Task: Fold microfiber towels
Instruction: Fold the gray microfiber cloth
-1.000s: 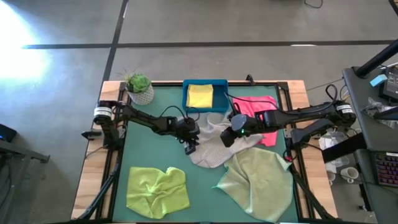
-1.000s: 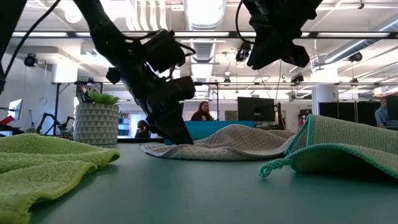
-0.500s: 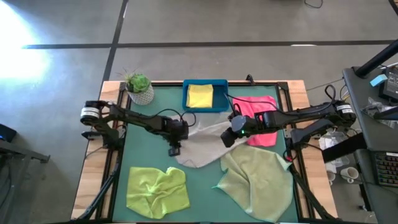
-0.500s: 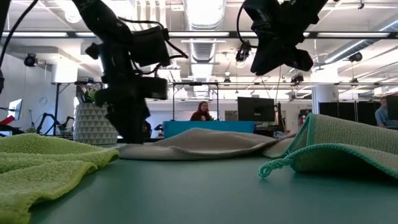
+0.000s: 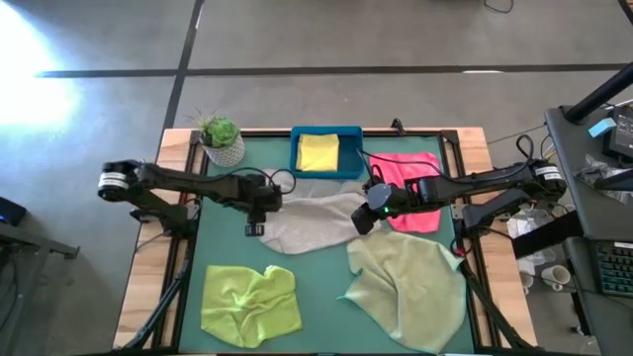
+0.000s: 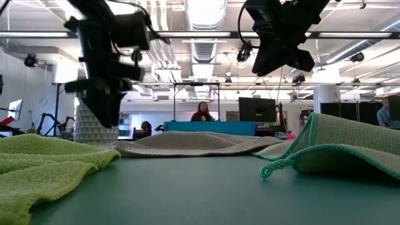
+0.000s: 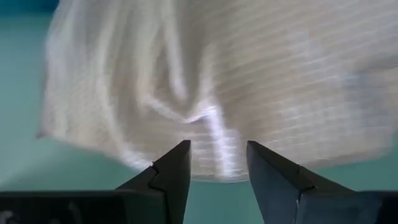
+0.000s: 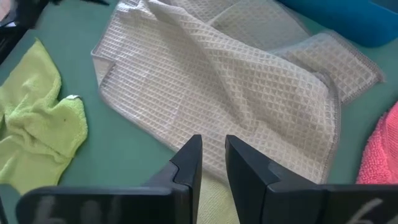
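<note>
The light grey towel lies flat in the middle of the table, also seen in the low view. My left gripper hangs open above the towel's left edge, pointing steeply down, and nothing is between its fingers. My right gripper hovers higher over the towel's right part. Its fingers stand a narrow gap apart with nothing in them. A crumpled lime green towel lies near left, and the sage green towel near right. The hot pink towel lies far right. The yellow towel lies in the blue tray.
The blue tray stands at the table's far edge, with a potted plant at the far left corner. The sage towel's raised fold stands up at the near right. Bare green mat shows between the grey towel and the lime one.
My left gripper has gone toward the table's left edge and risen off the table, tipping to point more steeply down. The grey towel's left part has gone leftward with it. The towel now lies flatter and farther left. My right gripper has kept still.
</note>
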Motion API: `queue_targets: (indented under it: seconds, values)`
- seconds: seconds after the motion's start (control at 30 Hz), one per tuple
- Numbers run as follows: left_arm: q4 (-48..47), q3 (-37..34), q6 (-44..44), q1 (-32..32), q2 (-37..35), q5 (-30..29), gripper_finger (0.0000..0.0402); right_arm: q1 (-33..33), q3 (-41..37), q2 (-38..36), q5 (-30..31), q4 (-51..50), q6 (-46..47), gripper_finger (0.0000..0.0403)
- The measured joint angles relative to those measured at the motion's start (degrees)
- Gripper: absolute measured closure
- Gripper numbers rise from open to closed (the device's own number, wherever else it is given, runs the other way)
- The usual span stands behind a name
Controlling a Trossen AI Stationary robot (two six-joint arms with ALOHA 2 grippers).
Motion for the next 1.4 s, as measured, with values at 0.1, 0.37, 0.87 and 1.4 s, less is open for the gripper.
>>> queue_targets:
  seconds: [0.1, 0.37, 0.87, 1.4]
  values:
    - [0.0, -0.7, 0.3, -0.4, -3.0, 6.2, 0.0261, 0.0, 0.0, 0.0, 0.0, 0.0, -0.6, 0.0339]
    - [4.1, -9.0, 1.5, -0.8, -8.5, 11.2, 0.0261, 0.0, 0.0, 0.0, -0.1, -0.4, -3.0, 0.0339]
    - [18.0, -16.5, 0.0, -2.6, -12.1, 19.4, 0.0261, 0.0, -1.1, 0.0, -0.6, -0.5, -4.0, 0.0339]
    - [25.9, -16.3, -5.3, -4.7, -0.9, 26.0, 0.0261, 0.0, -2.1, 0.0, -0.6, -0.4, -4.1, 0.0339]
